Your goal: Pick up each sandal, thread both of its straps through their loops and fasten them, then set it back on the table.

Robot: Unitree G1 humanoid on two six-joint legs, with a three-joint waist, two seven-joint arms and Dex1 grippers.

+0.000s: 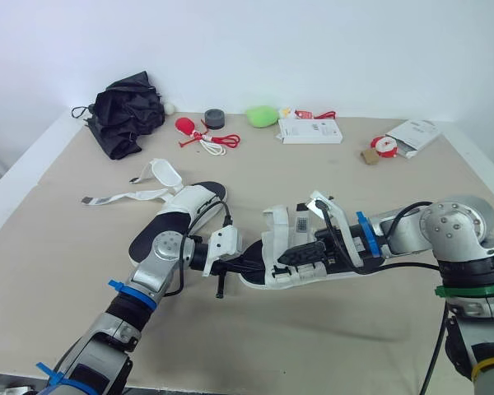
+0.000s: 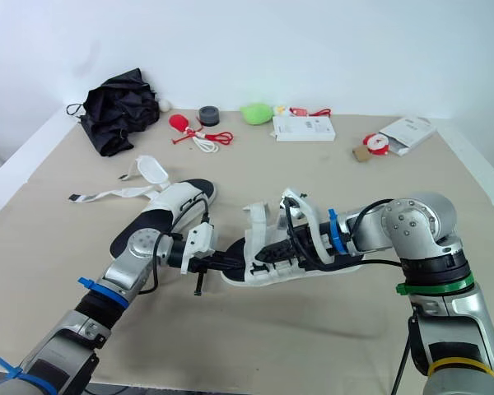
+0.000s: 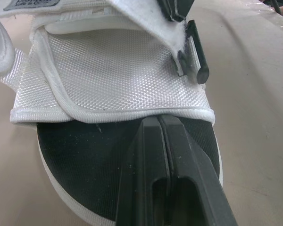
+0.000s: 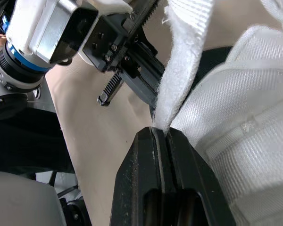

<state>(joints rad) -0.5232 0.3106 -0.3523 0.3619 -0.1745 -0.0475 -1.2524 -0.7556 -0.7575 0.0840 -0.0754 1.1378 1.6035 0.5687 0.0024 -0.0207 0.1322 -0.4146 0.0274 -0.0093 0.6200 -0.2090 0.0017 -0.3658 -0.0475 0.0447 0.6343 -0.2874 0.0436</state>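
Steadying the near sandal (image 1: 333, 276) at the worktop's (image 1: 329, 346) middle, the left pincer (image 3: 159, 120) has its fingers pressed together at the toe band's (image 3: 113, 75) hem (perhaps nipping it; the contact is hidden), likely to stop the shoe swinging. The right pincer (image 4: 161, 132) is clamped on the loose strap (image 4: 181, 70), raising it for threading. Beyond lies the second sandal (image 1: 185, 206), straps splayed open; farthest, a black umbrella (image 1: 128, 111)

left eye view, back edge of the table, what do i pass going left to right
black umbrella → dark grey roll → green lump → white box → white packet
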